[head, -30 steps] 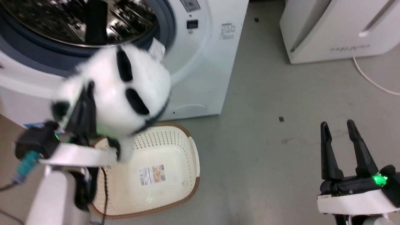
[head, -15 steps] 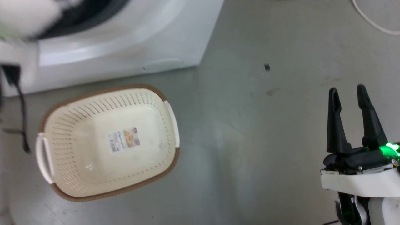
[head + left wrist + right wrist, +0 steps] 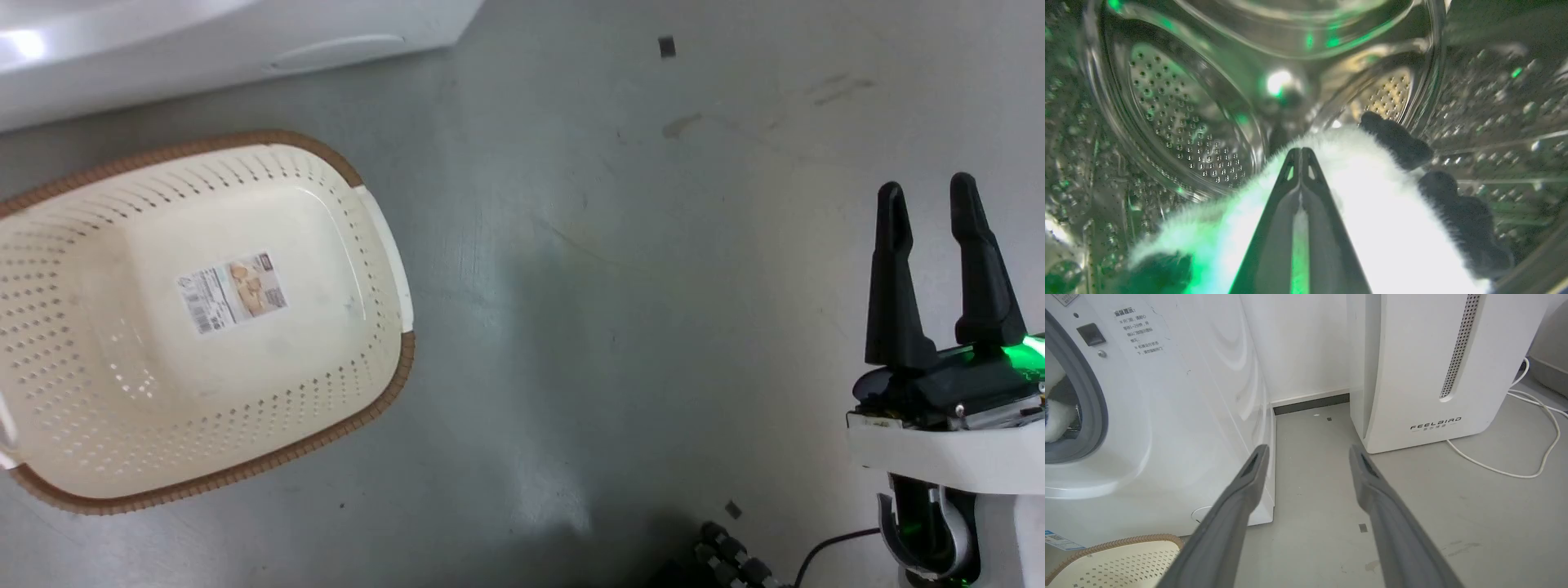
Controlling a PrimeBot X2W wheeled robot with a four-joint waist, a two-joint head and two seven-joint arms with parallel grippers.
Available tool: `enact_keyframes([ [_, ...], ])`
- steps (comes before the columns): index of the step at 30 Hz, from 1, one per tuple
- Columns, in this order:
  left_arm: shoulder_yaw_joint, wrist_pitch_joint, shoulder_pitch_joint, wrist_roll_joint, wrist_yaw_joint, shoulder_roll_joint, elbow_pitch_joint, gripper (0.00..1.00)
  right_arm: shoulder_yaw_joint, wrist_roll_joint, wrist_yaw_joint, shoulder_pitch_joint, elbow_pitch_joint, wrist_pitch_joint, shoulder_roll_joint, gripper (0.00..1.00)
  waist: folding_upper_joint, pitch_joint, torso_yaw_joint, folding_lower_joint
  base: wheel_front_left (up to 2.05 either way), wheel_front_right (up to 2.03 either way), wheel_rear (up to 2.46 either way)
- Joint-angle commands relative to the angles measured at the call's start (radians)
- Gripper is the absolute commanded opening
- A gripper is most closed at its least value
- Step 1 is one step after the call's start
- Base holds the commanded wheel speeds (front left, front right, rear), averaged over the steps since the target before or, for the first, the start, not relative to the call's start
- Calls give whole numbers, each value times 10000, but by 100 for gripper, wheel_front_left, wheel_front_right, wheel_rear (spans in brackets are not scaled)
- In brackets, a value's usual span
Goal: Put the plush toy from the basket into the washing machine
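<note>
Laundry corner indicated: white front-loading washing machine with grey gasket [image 3: 1180,416], white slanted appliance lettered FEELBIRD [image 3: 1412,375] beside it, cream perforated plastic basket with brown rim [image 3: 90,359] set on grey floor [image 3: 620,310].

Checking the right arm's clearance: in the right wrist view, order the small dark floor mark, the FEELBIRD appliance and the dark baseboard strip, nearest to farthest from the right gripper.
1. Small dark floor mark, on the floor, seen between the right gripper's fingers.
2. FEELBIRD appliance, ahead on the right.
3. Dark baseboard strip, at the wall, left of the appliance.
</note>
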State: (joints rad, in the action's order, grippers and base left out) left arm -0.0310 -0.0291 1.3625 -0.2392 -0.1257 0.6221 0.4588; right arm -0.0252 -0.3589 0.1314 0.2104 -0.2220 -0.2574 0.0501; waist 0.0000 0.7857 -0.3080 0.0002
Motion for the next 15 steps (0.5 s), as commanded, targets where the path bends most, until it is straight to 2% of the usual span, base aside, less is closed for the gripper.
enact_keyframes([
  [1,-198,112,486,162,-7,90,371,0,-41,-122,-7,186,-57,-44,1,100,0,361,-126,-2,0,0,0],
  [6,-1152,774,1621,445,-36,172,2228,0,-201,-174,-7,343,-22,-44,1,100,0,745,-196,-2,0,0,0],
  [10,-1994,1622,1856,137,-45,26,3256,0,-139,-222,-7,360,-17,-44,1,100,0,922,-87,-2,0,0,0],
  [15,-3014,2253,1865,-568,-47,188,3914,0,-193,-86,-7,393,173,-44,1,100,0,941,-1,-2,0,0,0],
])
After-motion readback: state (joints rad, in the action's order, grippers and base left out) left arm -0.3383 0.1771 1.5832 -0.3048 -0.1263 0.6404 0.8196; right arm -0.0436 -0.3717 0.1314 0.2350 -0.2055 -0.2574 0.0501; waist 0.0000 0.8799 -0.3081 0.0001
